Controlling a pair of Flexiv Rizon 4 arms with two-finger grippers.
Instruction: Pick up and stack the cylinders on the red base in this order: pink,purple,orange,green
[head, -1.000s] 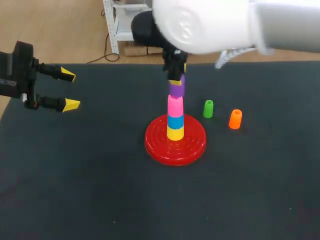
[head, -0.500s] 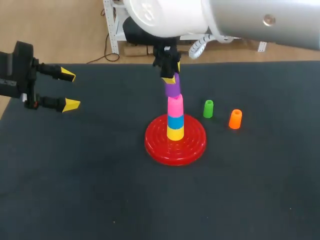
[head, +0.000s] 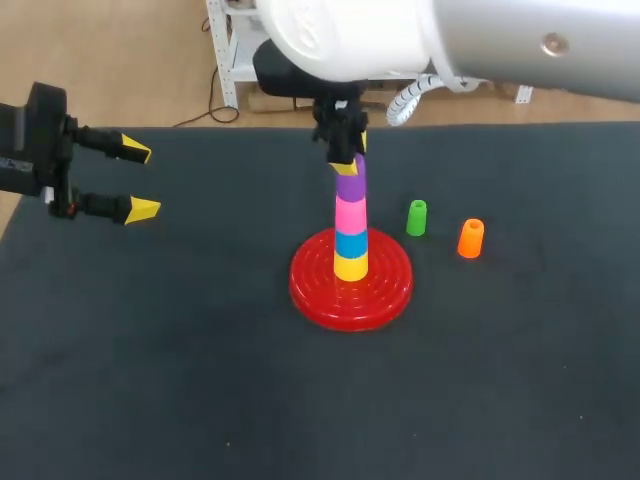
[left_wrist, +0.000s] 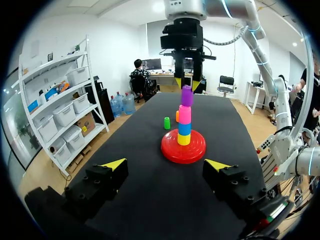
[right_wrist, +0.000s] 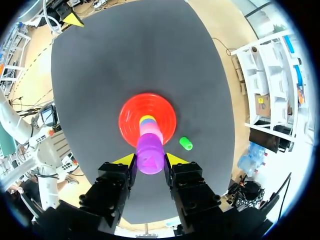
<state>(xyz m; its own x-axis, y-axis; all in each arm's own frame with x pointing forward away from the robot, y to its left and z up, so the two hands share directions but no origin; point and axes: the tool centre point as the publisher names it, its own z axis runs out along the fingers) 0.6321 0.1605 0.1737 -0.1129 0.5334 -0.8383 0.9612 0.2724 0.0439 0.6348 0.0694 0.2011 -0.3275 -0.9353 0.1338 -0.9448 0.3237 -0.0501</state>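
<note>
**Stack topped by the purple cylinder (head: 350, 185)**

The right wrist view shows the right gripper (right_wrist: 150, 160) with both fingers clamped on it, above the pink cylinder (head: 350, 213) on the red base (head: 310, 285). In the head view, the green cylinder (head: 417, 217) and orange cylinder (head: 470, 238) stand at 2 o'clock on the dark worktop (head: 150, 350). The left gripper (head: 135, 180) is at 10 o'clock, fingers apart.

We see a red base (head: 310, 285), ringed in concentric ridges, on our black table (head: 180, 360), bearing a yellow cylinder (head: 350, 267), blue cylinder (head: 350, 244), pink cylinder (head: 350, 213) and purple cylinder (head: 350, 184) upward. Toward its two o'clock stand a green cylinder (head: 417, 217) and an orange cylinder (head: 470, 238).
</note>
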